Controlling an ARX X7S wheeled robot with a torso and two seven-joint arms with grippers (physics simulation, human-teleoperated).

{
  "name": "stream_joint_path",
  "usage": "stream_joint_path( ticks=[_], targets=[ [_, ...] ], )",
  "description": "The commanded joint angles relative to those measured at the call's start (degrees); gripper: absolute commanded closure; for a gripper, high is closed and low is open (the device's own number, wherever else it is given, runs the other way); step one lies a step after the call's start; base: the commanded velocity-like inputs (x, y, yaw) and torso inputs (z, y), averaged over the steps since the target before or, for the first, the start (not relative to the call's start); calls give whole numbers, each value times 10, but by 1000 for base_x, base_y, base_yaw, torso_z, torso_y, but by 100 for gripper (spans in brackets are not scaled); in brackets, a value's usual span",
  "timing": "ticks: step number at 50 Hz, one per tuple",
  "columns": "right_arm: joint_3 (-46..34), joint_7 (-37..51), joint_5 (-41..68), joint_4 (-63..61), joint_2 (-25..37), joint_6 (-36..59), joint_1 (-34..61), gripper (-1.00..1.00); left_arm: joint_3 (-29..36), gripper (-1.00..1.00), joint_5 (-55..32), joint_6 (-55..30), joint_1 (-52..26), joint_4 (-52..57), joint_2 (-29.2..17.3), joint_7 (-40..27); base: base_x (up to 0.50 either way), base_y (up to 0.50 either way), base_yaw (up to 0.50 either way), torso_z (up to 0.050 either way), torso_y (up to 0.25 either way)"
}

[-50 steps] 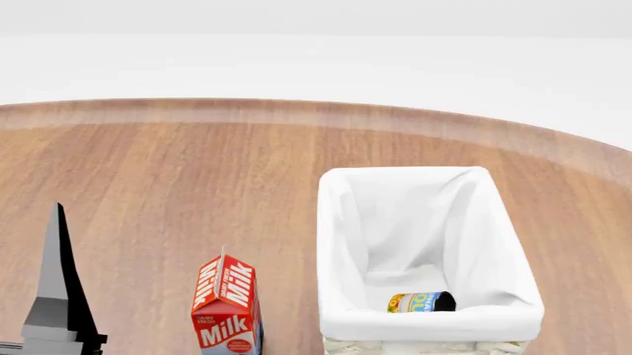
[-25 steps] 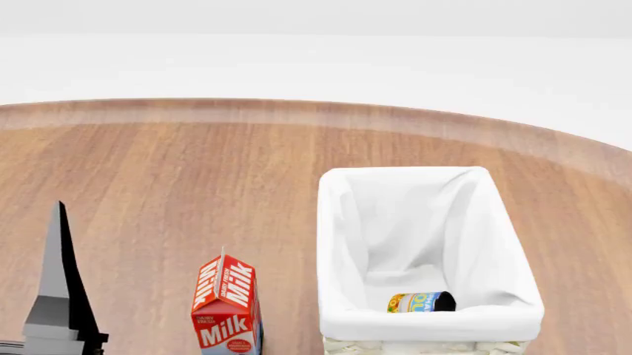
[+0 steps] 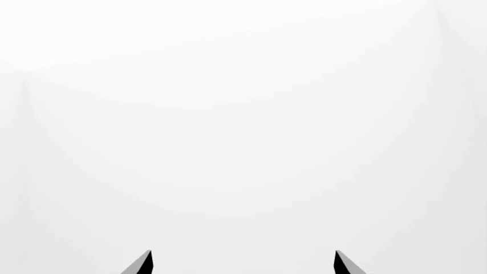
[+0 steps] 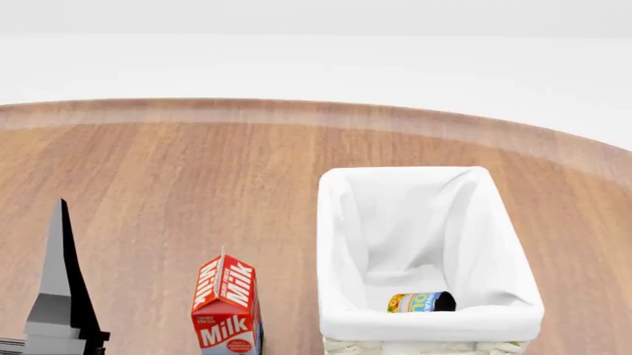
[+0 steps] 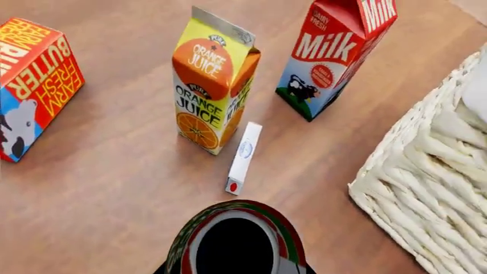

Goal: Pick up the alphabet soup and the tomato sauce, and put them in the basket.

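Note:
The alphabet soup (image 4: 419,302) lies on its side inside the basket (image 4: 334,222), at its near end on the white liner. The tomato sauce (image 5: 237,245), red and green with a dark end facing the camera, fills the near edge of the right wrist view, held above the wooden table by my right gripper (image 5: 237,269). The gripper's fingers are mostly hidden behind the can. The basket's woven wall (image 5: 426,171) is just beside it. My left gripper (image 3: 243,260) is open and empty, facing a blank white background. One of its fingers (image 4: 59,281) shows at the head view's lower left.
A milk carton (image 4: 227,307) stands left of the basket and also shows in the right wrist view (image 5: 335,51). An orange juice carton (image 5: 209,85), a butter box (image 5: 34,85) and a small white stick-shaped pack (image 5: 243,157) sit on the table beyond the held can.
The left gripper's finger has crept slightly up and to the right in the head view. The basket, soup can and milk carton have not moved.

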Motion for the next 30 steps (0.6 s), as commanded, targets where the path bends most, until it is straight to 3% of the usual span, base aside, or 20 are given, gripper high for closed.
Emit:
stream_joint_path(
  ticks=[1,18,30],
  targets=[
    [16,19,-21,-71,53,16,89,100,1,-100,-2,-8,-5,4,-1,-1,0,0,0,0,0],
    [43,3,7,-143,140,26,229,100,3,-100,-4,-9,-9,3,-2,-2,0,0,0,0,0],
    [77,-48,87,-158,212,27,346,100,8,-100,-3,-10,-11,3,-1,-4,0,0,0,0,0]
  ],
)
